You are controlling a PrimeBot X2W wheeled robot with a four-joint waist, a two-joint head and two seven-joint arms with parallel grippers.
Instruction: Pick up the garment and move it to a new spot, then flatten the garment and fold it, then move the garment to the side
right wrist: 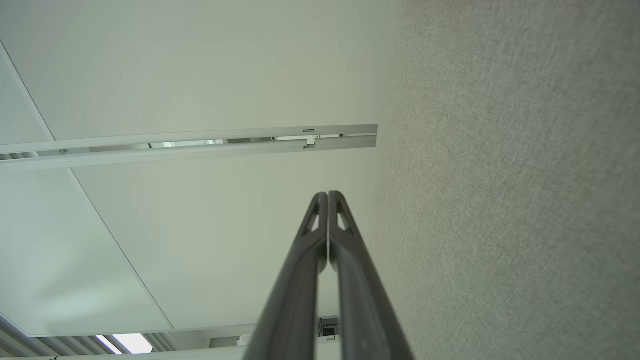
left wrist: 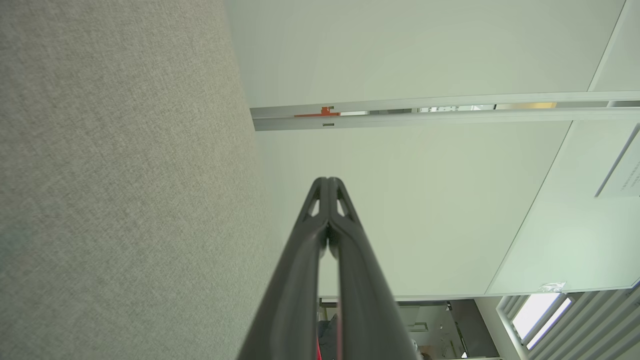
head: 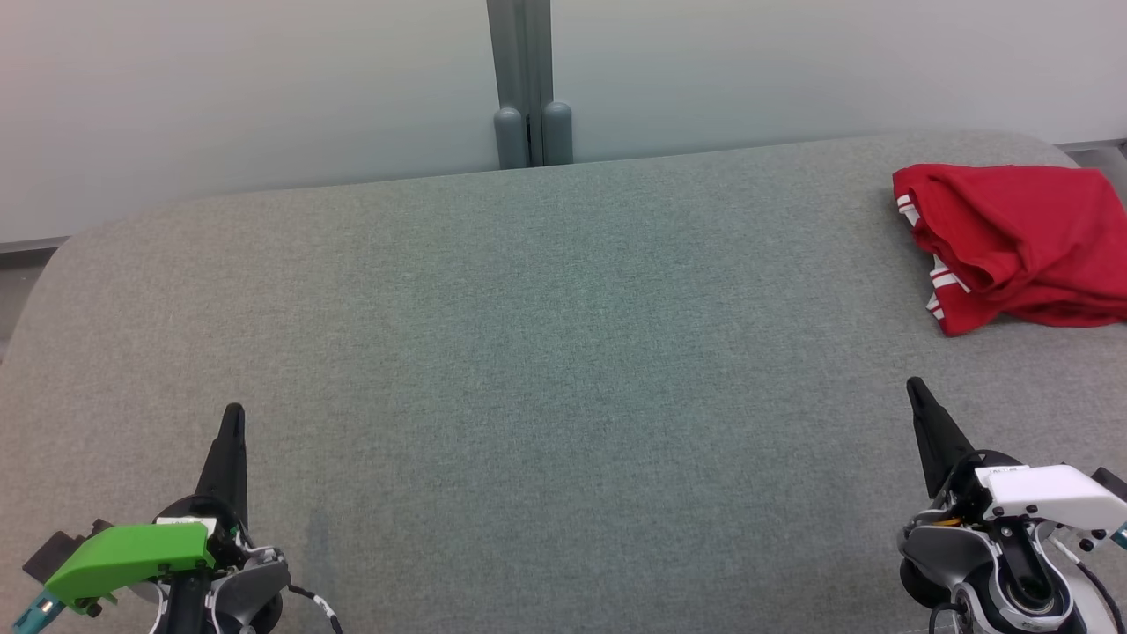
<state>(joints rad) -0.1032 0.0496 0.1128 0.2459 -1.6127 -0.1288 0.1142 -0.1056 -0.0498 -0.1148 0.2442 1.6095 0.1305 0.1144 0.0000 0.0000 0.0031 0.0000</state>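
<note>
The red garment (head: 1012, 242) lies loosely folded at the far right corner of the bench (head: 546, 352), seemingly set aside as the task asks, which would explain why the left gripper (head: 232, 416) and right gripper (head: 917, 392) rest near its front edge, fingers pressed together, holding nothing.

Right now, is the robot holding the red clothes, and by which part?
Nothing is held. The left fingers and right fingers are pressed shut on nothing, and the red garment lies apart from them on the grey surface.
</note>
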